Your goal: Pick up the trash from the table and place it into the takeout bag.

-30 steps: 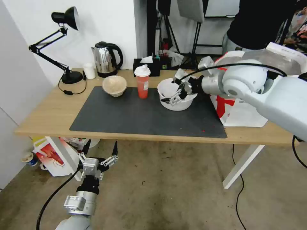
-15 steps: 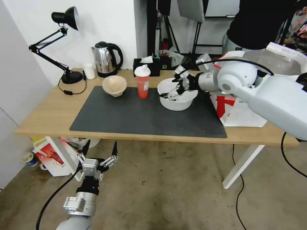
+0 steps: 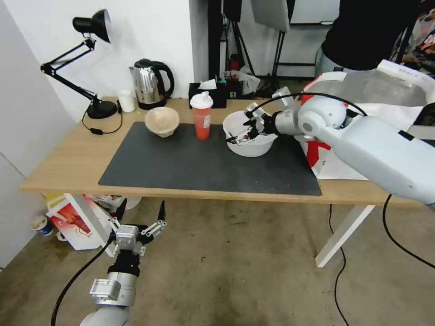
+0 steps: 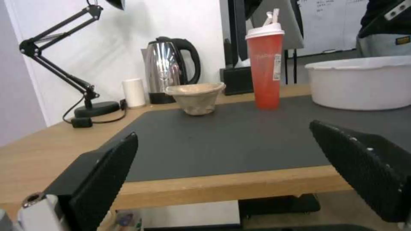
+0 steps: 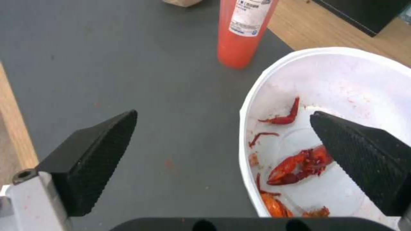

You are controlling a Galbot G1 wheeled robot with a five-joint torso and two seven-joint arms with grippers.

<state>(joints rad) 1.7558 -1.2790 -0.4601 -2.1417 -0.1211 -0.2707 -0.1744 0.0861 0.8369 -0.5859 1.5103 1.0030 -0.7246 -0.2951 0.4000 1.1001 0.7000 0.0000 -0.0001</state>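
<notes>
Now the right gripper (image 3: 239,137) hangs wide open astride the white bowl's (image 3: 250,146) rim, holding nothing; red scraps (image 5: 295,166) lie inside, the takeout bag (image 3: 337,158) just beside it.

The label on the red-orange cup (image 5: 245,17) seems too blurred to read.

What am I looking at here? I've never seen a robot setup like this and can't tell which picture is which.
It is a two-armed robot seen through three cameras: one on its head, one on each wrist. On the table stand a white bowl with red scraps, a red cup and a beige bowl; the takeout bag stands at the robot's right. The right gripper, open, straddles the white bowl's rim, holding nothing. The left gripper, open, hangs below the table's edge.
</notes>
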